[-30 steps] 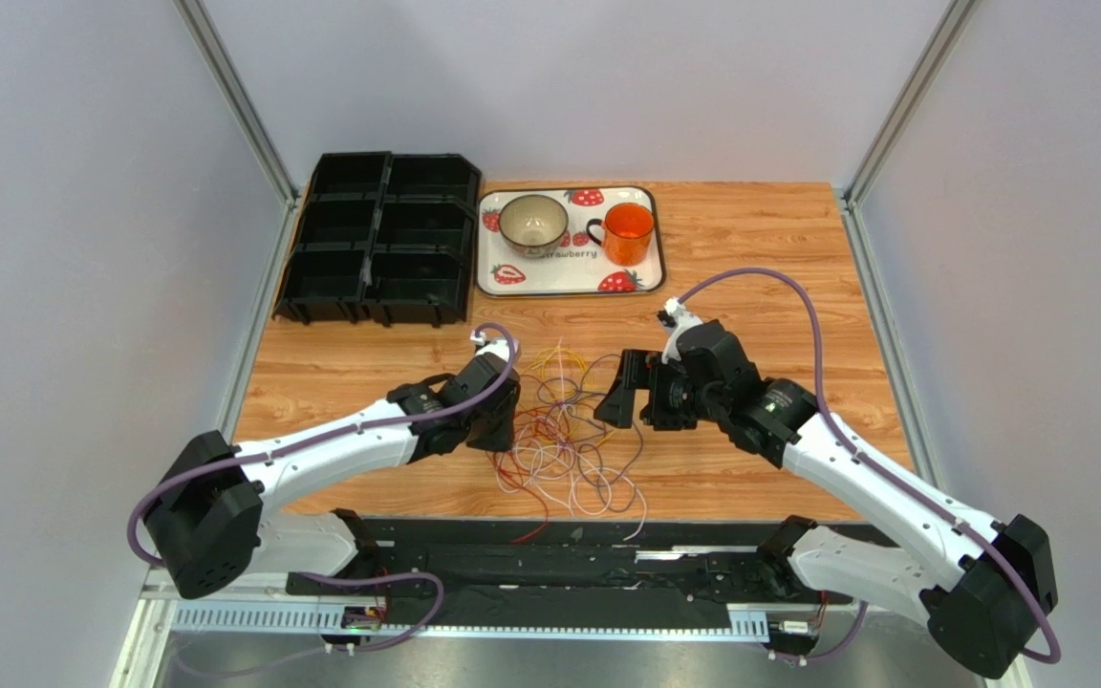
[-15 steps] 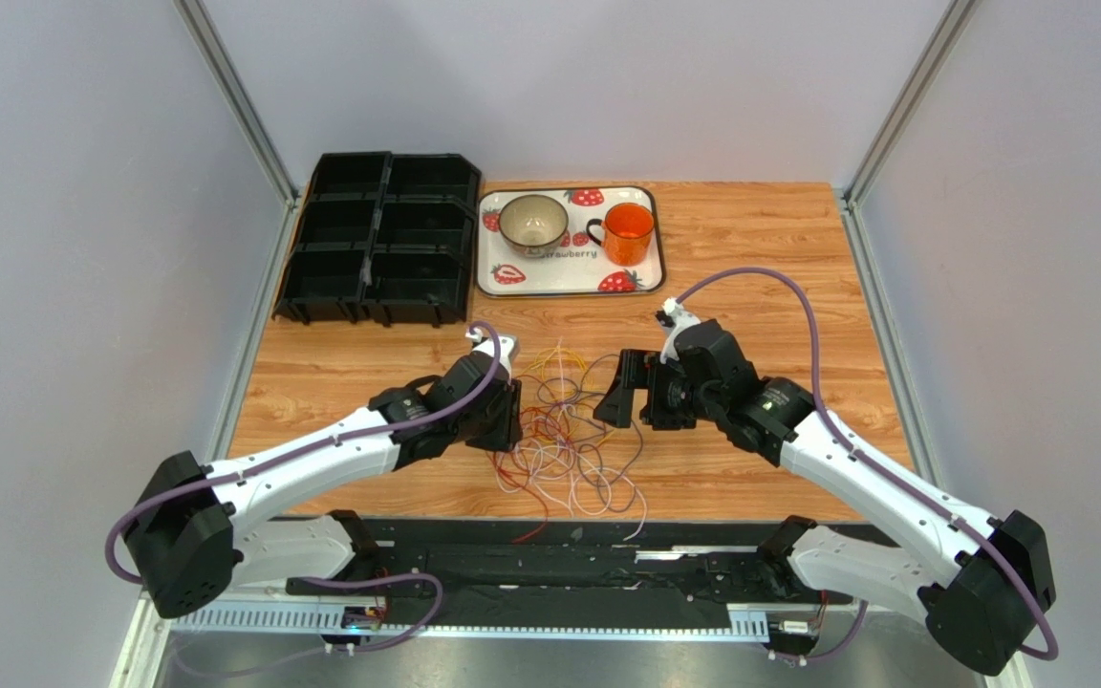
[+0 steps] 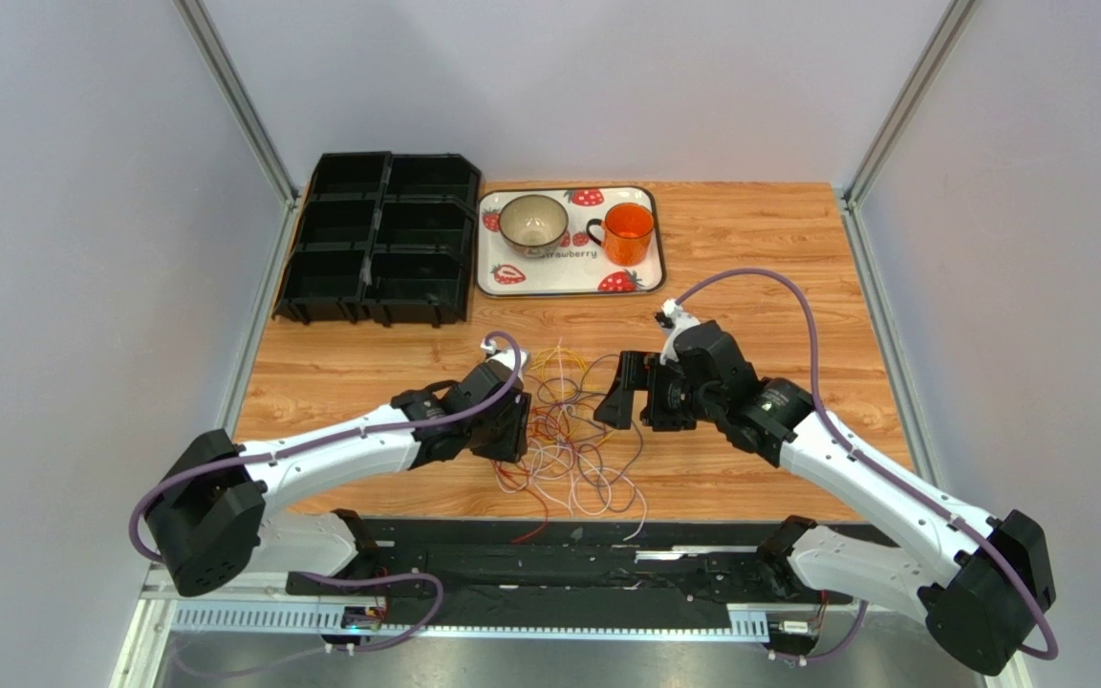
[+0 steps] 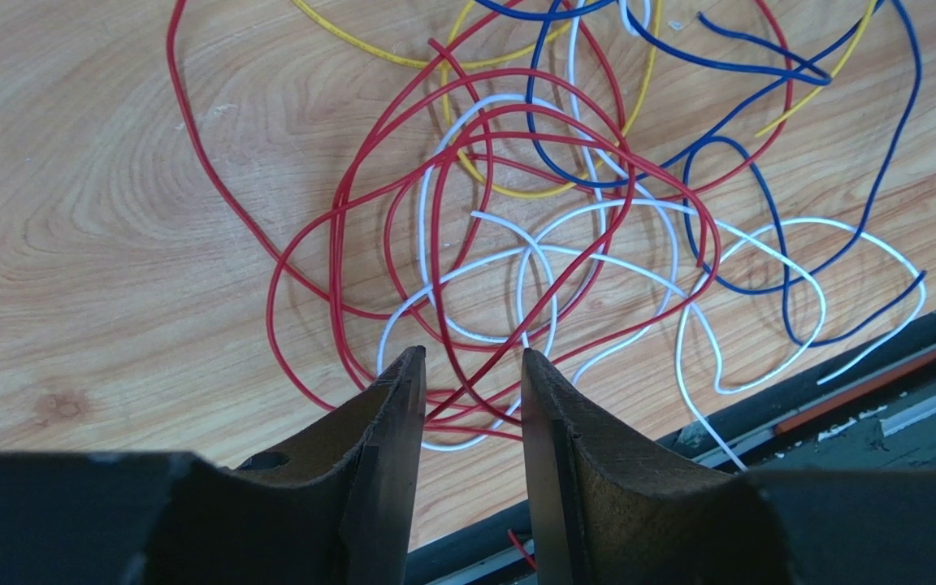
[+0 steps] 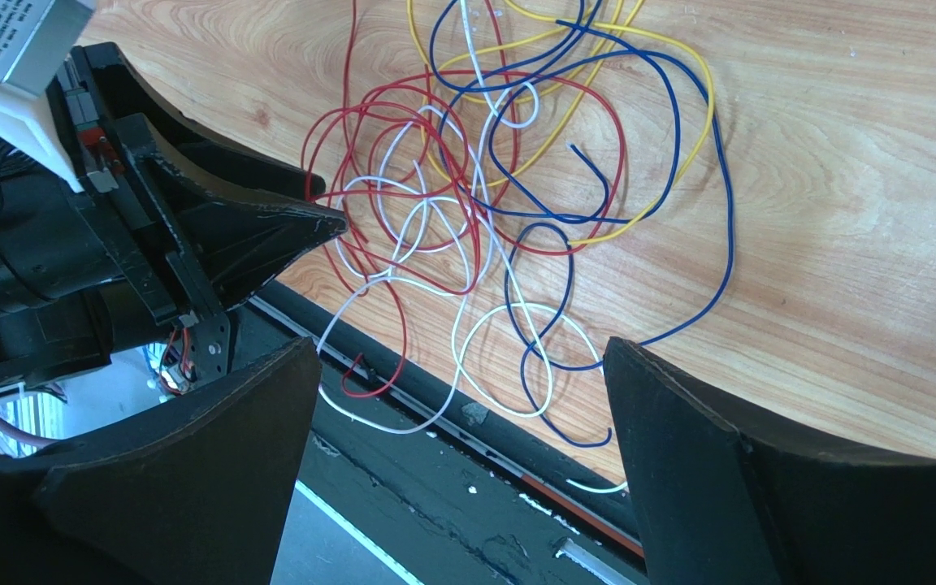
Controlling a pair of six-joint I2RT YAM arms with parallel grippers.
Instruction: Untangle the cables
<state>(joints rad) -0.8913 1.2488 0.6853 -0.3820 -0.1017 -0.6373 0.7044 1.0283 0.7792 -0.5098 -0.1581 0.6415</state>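
Note:
The cables [image 3: 571, 430] lie in a loose tangle of red, white, blue and yellow strands on the wooden table [image 3: 772, 258], between both arms. My left gripper [image 3: 513, 426] is at the tangle's left edge. In the left wrist view its fingers [image 4: 471, 356] stand apart just above red and white loops [image 4: 522, 219], with nothing pinched between them. My right gripper [image 3: 625, 390] is on the tangle's right side, above it. Its jaws [image 5: 463, 354] are wide open and empty over the cables [image 5: 497, 183]. The left gripper's fingers [image 5: 253, 232] also show in the right wrist view.
Black compartment bins [image 3: 377, 237] stand at the back left. Beside them a strawberry-print tray [image 3: 568, 273] holds a bowl [image 3: 532, 222] and an orange mug [image 3: 628, 232]. A black rail [image 3: 571, 552] runs along the near table edge; a few strand ends [image 5: 363, 378] hang over it.
My left gripper has shifted slightly right and nearer into the tangle's edge, and its jaws have widened. The right arm has not moved.

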